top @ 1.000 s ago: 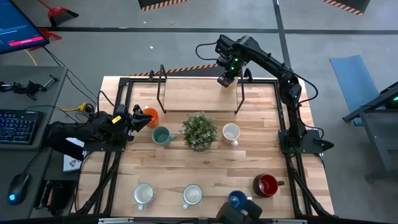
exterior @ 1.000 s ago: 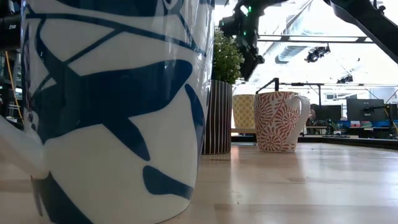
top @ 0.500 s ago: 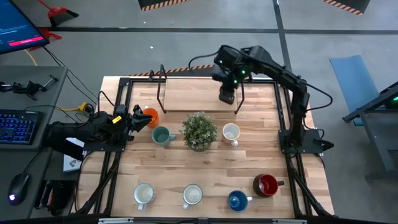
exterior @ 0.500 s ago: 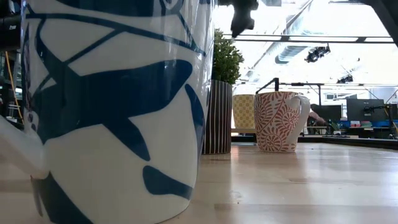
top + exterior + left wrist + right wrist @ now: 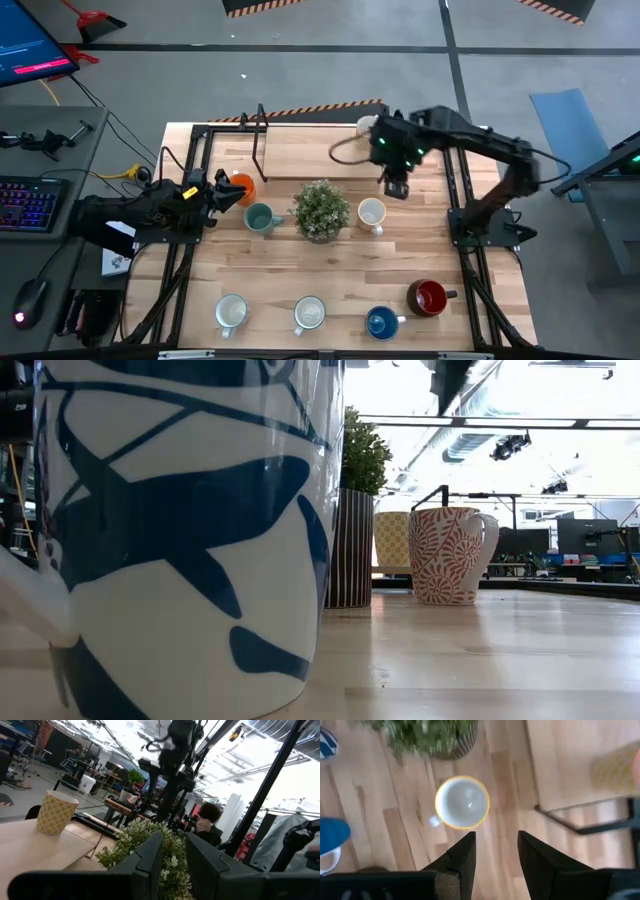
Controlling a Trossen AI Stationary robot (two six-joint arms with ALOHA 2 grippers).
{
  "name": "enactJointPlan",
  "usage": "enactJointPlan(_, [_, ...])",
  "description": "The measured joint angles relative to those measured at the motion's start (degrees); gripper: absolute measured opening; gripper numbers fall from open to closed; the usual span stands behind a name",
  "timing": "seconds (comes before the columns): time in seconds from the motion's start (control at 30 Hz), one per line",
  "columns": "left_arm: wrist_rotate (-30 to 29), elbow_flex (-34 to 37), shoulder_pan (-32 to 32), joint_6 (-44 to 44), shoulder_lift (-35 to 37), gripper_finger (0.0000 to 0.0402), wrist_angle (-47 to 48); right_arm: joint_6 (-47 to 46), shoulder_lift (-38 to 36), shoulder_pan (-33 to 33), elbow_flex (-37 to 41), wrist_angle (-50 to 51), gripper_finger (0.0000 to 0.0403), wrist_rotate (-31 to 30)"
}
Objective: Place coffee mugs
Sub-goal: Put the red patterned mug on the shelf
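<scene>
Fingers spread and empty, the right gripper (image 5: pixel 396 188) hangs above the cream mug (image 5: pixel 371 213) beside the plant (image 5: pixel 321 209), seemingly lining up a grab; the left gripper (image 5: pixel 222 189), fingers narrowly parted, waits by the orange mug (image 5: pixel 241 186).

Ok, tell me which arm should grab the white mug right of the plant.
Right. The right gripper hangs open well above the white mug, which shows in its wrist view. The left gripper sits by the orange mug, beyond the plant.

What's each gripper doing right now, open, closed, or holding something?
Left gripper: open, empty, parked at the table's left edge near the orange mug.
Right gripper: open, empty, above the white mug beside the plant.
</scene>
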State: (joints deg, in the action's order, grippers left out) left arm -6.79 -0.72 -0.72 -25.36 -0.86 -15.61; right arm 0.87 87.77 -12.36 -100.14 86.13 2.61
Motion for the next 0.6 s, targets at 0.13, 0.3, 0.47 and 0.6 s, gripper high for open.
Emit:
enactJointPlan(0.13, [0.0,0.0,0.0,0.0,0.0,0.0076,0.0,-5.6,-8.3,0.9,14.5,-12.7,0.0124,1.5])
enactJointPlan(0.3, [0.0,0.0,0.0,0.0,0.0,0.0076,0.0,-12.0,-13.7,2.2,28.0,-24.9,0.0124,1.6])
enactJointPlan(0.47, [0.0,0.0,0.0,0.0,0.0,0.0076,0.0,-12.5,-13.8,4.3,35.9,-31.5,0.0124,-0.1])
enactJointPlan(0.6, [0.0,0.0,0.0,0.0,0.0,0.0076,0.0,-12.5,-13.6,5.4,40.3,-37.1,0.0124,-3.0])
